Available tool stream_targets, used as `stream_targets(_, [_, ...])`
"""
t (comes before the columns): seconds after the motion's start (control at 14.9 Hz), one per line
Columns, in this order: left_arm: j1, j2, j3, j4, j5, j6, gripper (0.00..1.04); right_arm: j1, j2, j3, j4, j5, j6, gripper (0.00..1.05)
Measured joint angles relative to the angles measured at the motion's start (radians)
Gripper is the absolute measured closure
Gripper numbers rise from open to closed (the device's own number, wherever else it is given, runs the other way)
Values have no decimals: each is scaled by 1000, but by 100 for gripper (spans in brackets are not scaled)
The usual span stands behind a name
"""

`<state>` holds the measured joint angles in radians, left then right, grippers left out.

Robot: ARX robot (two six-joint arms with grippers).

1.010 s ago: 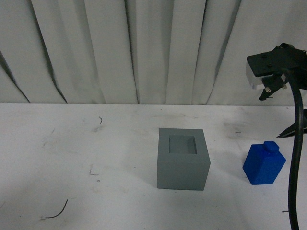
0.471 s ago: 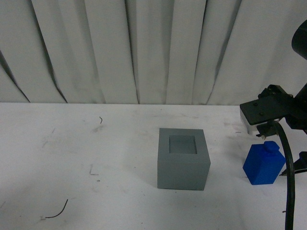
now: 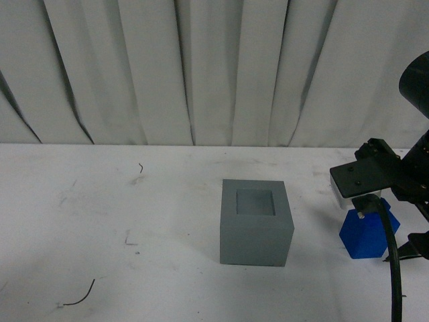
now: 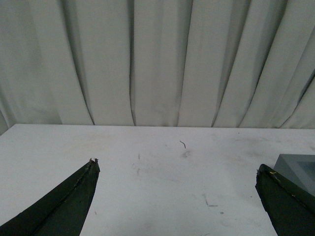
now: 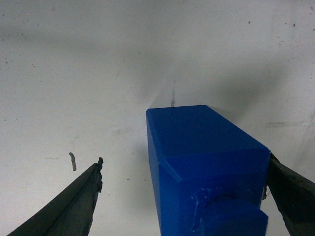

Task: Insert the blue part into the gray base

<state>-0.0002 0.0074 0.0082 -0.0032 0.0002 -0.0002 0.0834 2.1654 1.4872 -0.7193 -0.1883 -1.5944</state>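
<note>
Blue block (image 5: 197, 142) stands between the wide-open fingers of the right gripper (image 5: 184, 162), not gripped yet; one finger on each side, ready to squeeze. The gray cube (image 3: 255, 225) sits well apart from them, hole facing up. The left gripper (image 4: 177, 166) has its fingers wide open, empty.

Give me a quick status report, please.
Right gripper open around blue part, not closed yet. Left gripper open, empty. Gray base recess empty, nothing blocking it.

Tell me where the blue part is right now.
In the front view the blue part stands on the table at the far right, right of the gray base and apart from it, between the open fingers of the right hand.
</note>
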Motion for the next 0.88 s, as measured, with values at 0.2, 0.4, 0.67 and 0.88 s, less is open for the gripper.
stream_targets(0.2, [0,0,0,0,0,0,7,-8,13,0,21,-4,1,9])
stream_targets(0.4, [0,0,0,0,0,0,7,-13,21,0,35,-2,0,45])
stream_targets(0.67, [0,0,0,0,0,0,7,-20,21,6,33,-3,6,57])
stream_targets(0.88, [0,0,0,0,0,0,7,-18,20,31,-36,-6,40,57])
